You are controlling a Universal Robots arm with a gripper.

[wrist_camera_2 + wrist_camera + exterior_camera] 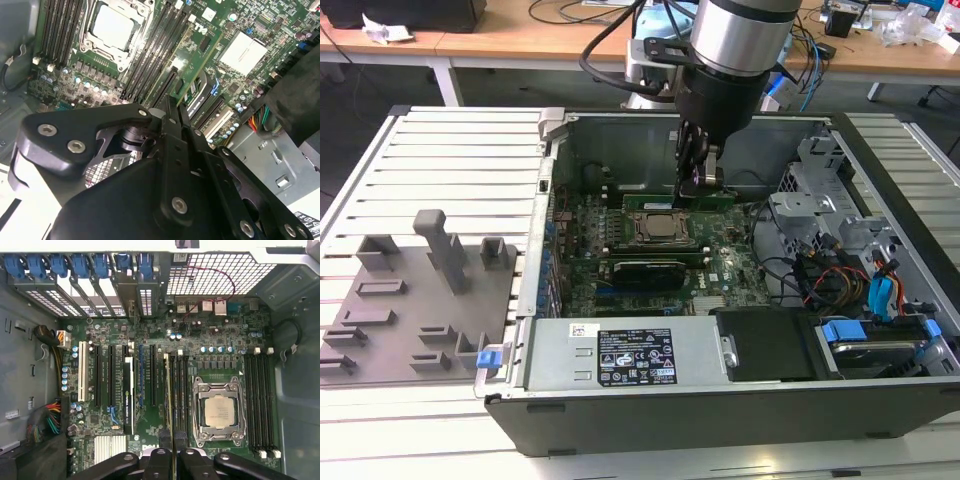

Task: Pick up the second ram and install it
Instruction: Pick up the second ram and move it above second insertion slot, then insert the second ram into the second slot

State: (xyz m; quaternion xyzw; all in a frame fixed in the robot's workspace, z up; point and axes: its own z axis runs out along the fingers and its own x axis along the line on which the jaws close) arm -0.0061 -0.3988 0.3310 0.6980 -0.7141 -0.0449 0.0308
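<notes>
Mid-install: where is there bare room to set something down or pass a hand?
Free: the slatted table around the grey fixture tray; the bare case wall beside the outer memory slots. Crowded: the cable bundle, and beside the CPU socket, where the end effector holds the second ram.

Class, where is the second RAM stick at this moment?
In the second wrist view the second RAM stick is held in the gripper, over the black memory slots right beside the CPU socket.
</notes>
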